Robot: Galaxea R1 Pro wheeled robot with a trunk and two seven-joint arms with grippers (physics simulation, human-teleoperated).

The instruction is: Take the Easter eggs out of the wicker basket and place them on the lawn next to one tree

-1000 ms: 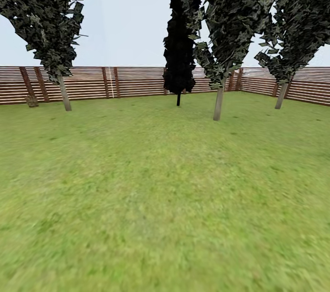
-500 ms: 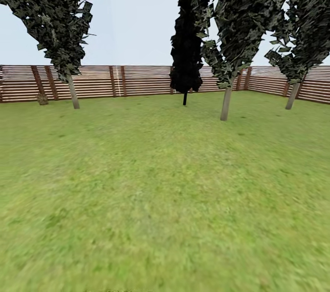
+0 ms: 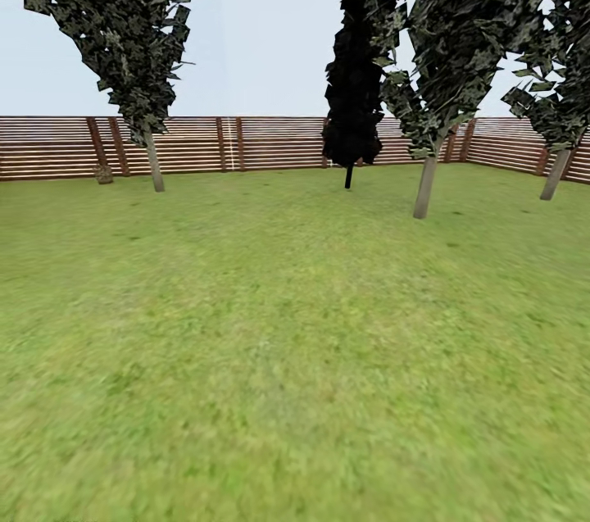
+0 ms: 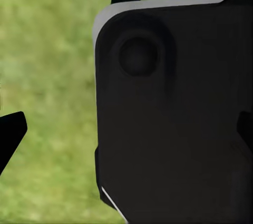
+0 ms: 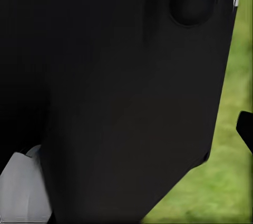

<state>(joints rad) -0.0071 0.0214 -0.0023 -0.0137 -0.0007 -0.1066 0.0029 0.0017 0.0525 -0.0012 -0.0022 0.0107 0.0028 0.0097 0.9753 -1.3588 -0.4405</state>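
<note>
The lawn (image 3: 295, 342) stretches ahead to a slatted fence. Three pale-trunked trees stand on it: one at the left (image 3: 154, 165), one right of centre (image 3: 424, 188), one at the far right (image 3: 555, 175). A small brown lump (image 3: 103, 174) sits at the foot of the fence; it may be the wicker basket, but it is too small to tell. The Easter eggs are out of view. My left gripper (image 4: 126, 132) is open, its two dark fingertips (image 4: 10, 134) far apart over grass. Of the right gripper, one fingertip (image 5: 245, 128) shows at the edge.
A narrow all-black cypress-like tree (image 3: 352, 96) stands by the fence (image 3: 270, 142) behind the middle tree. The brown fence closes the garden at the back and right. A dark part of my own body (image 4: 174, 113) looms close in both wrist views (image 5: 116, 92).
The whole head view has slid to the right, so the camera has turned left. Trees, fence and the brown lump keep their places on the lawn.
</note>
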